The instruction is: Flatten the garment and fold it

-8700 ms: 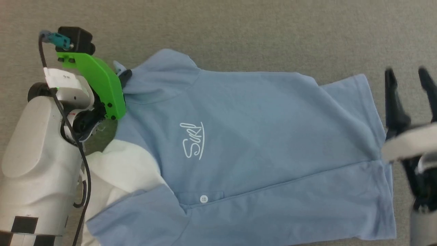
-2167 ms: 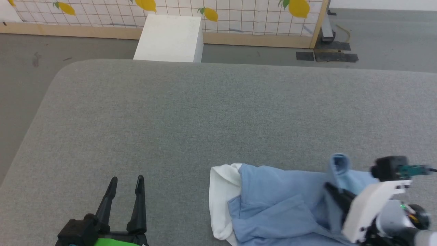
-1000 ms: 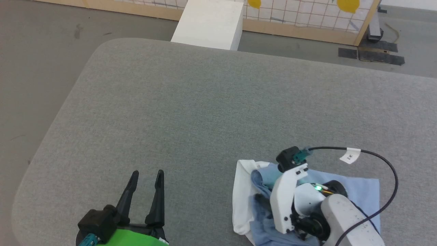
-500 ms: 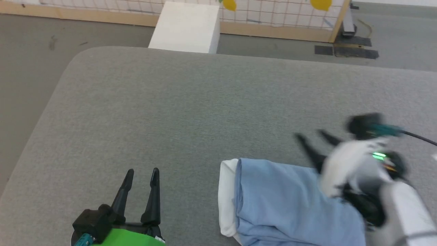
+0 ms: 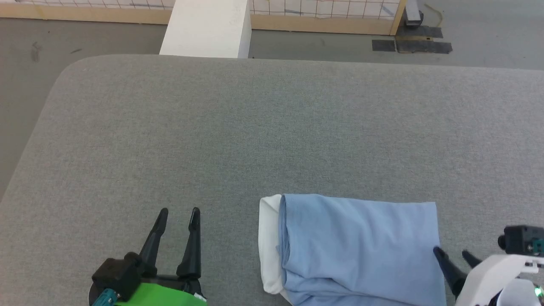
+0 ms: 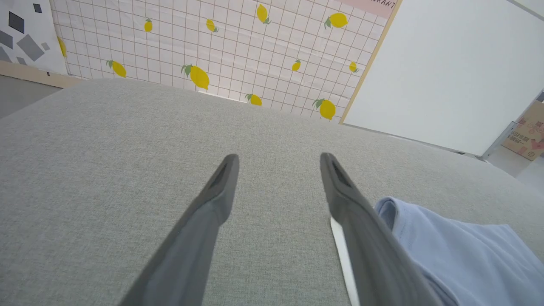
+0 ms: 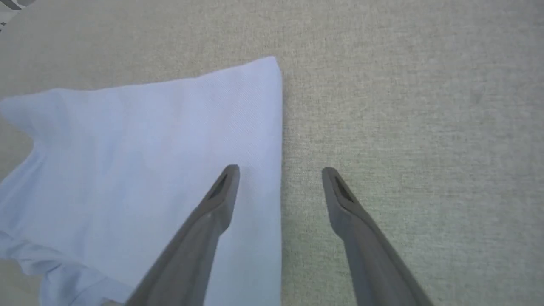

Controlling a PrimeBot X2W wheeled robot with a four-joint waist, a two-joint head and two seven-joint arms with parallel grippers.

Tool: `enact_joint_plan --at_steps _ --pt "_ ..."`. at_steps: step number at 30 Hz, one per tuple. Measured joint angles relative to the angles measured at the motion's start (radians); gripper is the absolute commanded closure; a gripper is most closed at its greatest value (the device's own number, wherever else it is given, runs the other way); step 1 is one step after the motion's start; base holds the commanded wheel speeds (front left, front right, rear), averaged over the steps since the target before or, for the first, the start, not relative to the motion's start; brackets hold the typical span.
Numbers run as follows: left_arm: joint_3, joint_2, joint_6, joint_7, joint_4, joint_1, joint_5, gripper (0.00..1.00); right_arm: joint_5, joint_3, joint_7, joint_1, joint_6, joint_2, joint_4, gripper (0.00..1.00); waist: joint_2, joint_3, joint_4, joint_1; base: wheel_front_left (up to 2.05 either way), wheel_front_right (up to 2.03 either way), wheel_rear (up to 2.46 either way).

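Observation:
The light blue garment [image 5: 361, 246] lies folded into a flat rectangle at the front right of the grey table [image 5: 255, 127], a white strip of collar along its left edge. Button and logo are hidden inside the fold. My right gripper [image 5: 451, 254] is open at the garment's right edge, nothing between its fingers. In the right wrist view the garment [image 7: 140, 161] lies under the left finger and the right gripper [image 7: 280, 170] straddles its edge. My left gripper [image 5: 179, 211] is open and empty to the left of the garment. The left wrist view has the left gripper [image 6: 278, 157] above bare cloth and the garment [image 6: 459, 259] at the lower right.
A white box [image 5: 206, 27] stands on the floor beyond the table's far edge, before a wood-framed tiled screen [image 5: 323, 10] with a lemon pattern [image 6: 199, 76]. The table's rounded far left corner [image 5: 70, 70] drops to grey floor. Bare table surface spreads behind the garment.
The spread shirt has been folded into a compact rectangle. Within the last second my right gripper drew back to the garment's right edge. The camera shifted.

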Motion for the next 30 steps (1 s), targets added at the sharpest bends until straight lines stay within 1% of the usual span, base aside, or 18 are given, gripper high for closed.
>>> enact_joint_plan --at_steps 3,7,16,17,18,19,25,30 --pt "-0.008 0.002 0.0 0.001 0.001 -0.009 0.0 0.0 0.011 -0.017 0.012 0.008 0.0 0.001 0.04 0.0 0.0 0.004 0.006 0.0 0.0 0.0 0.0" --pt "-0.009 0.012 0.0 0.007 0.001 -0.016 0.0 0.0 0.03 -0.018 0.0 0.003 0.0 0.002 0.111 0.0 0.0 0.005 0.021 0.0 0.0 0.0 0.0" --pt "-0.012 0.026 0.0 0.019 -0.002 -0.016 -0.002 0.0 0.034 0.022 -0.007 -0.064 0.0 0.0 0.214 0.0 0.0 0.003 0.047 0.0 0.0 0.0 0.0" --pt "-0.013 0.026 0.0 0.02 -0.002 -0.016 -0.002 0.0 0.033 0.018 -0.006 -0.069 0.0 -0.001 0.226 0.47 0.0 0.002 0.049 0.0 0.0 0.0 0.0" --pt "-0.014 0.026 0.0 0.02 -0.002 -0.016 -0.003 0.0 0.026 0.015 -0.002 -0.076 0.001 -0.002 0.238 0.87 0.0 0.0 0.05 0.0 0.0 0.0 0.0" --pt "-0.015 0.026 0.0 0.021 -0.002 -0.016 -0.005 0.0 0.017 0.014 -0.002 -0.082 0.001 -0.001 0.247 1.0 0.0 -0.001 0.052 0.0 0.0 0.0 0.0" --pt "-0.019 0.028 0.0 0.028 0.0 -0.012 -0.007 0.0 0.0 0.023 -0.013 -0.096 0.001 0.001 0.268 1.0 0.0 -0.02 0.054 0.0 0.0 0.0 0.0" --pt "-0.026 0.03 0.003 0.027 -0.007 -0.011 -0.007 0.0 -0.024 0.054 -0.02 -0.095 0.0 0.002 0.232 1.0 0.0 -0.033 0.037 0.0 0.0 0.0 0.0"
